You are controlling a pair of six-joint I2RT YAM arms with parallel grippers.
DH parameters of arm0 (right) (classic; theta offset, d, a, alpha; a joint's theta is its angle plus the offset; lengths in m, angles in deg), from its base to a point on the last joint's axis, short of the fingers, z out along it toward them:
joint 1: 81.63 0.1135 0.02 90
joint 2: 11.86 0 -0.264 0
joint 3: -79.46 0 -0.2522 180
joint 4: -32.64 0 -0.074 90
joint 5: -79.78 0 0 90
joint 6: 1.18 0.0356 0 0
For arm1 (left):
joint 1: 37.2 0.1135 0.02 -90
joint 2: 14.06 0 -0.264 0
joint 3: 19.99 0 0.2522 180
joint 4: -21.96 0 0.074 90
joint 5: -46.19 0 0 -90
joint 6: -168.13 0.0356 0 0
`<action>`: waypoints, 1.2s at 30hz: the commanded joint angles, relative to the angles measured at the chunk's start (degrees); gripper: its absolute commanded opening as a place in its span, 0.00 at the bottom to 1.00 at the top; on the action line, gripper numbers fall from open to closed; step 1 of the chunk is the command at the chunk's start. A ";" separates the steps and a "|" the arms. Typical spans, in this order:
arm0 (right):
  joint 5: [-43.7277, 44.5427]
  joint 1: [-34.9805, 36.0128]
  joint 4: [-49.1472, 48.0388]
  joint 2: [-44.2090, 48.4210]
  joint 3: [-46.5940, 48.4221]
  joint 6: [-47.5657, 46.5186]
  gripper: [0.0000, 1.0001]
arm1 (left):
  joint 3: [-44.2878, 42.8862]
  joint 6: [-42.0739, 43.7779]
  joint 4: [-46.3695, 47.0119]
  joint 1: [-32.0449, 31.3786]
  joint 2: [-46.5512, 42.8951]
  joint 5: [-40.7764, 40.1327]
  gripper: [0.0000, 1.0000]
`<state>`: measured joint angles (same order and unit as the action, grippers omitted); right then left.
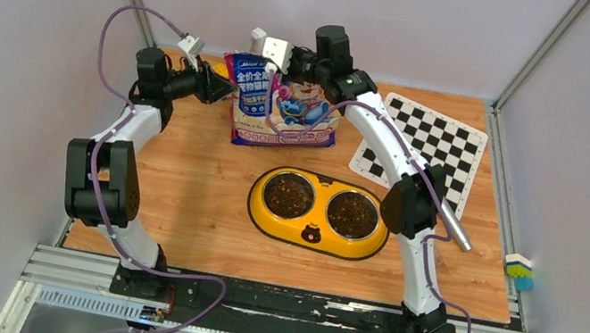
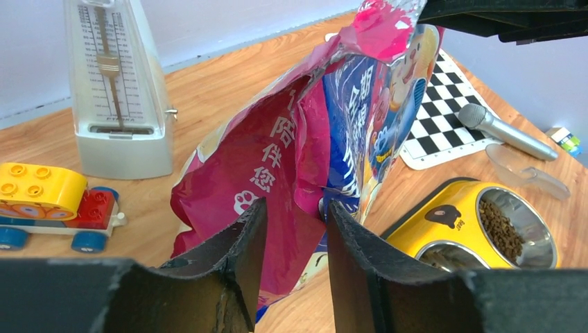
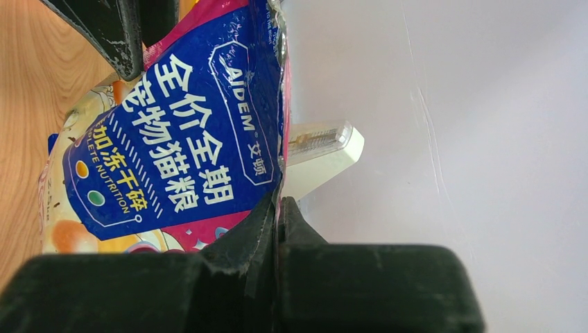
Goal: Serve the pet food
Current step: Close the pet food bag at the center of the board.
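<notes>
The glossy pink-blue cat food bag point(image 1: 283, 110) stands upright at the back centre of the table. My right gripper point(image 1: 288, 66) is shut on its top edge; in the right wrist view the jaws point(image 3: 277, 205) pinch the bag point(image 3: 173, 152). My left gripper point(image 1: 219, 86) is open at the bag's left side. In the left wrist view its tips point(image 2: 295, 211) sit close to the bag's pink side fold point(image 2: 277, 152), not closed on it. Dark brown kibble point(image 1: 288, 194) lies in both steel bowls point(image 2: 499, 229) of the yellow feeder point(image 1: 316, 238).
A checkerboard mat point(image 1: 426, 148) lies at the back right, a silver microphone point(image 2: 499, 128) and a clear scoop point(image 2: 520, 170) by it. A metronome point(image 2: 118, 90) and a toy car point(image 2: 48, 201) stand behind the bag on the left. A small coloured block point(image 1: 518, 269) sits off the table's right edge.
</notes>
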<state>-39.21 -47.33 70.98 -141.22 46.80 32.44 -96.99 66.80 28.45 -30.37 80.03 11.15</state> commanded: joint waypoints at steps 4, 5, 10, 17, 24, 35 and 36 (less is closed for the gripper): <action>1.74 -1.17 -1.34 2.97 2.12 0.49 0.00 | -3.29 -5.02 6.22 0.14 2.99 1.23 0.36; 1.70 -1.14 -1.32 2.97 2.11 0.48 0.00 | -3.53 -5.10 6.30 0.05 3.44 1.13 0.35; 1.66 -1.03 -1.15 2.97 2.20 0.31 0.00 | -3.92 -7.15 8.12 -0.03 4.35 1.64 0.36; 1.52 -1.09 -0.99 2.94 2.45 0.30 0.00 | -4.53 -9.42 9.89 -0.15 5.81 1.57 0.03; 3.16 -1.09 -1.69 2.83 4.83 1.27 0.00 | -3.33 -6.90 8.18 0.00 1.67 -2.06 0.00; 2.77 -1.61 0.30 4.81 6.63 4.10 0.00 | -3.06 -12.73 11.41 1.46 -4.89 -1.63 0.00; 2.61 -1.61 0.43 4.85 6.87 4.93 0.00 | -2.62 -13.22 12.02 1.45 -4.97 -1.40 0.00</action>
<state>-37.33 -47.81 73.75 -141.22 49.47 35.06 -98.41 57.12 31.25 -30.26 81.16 9.55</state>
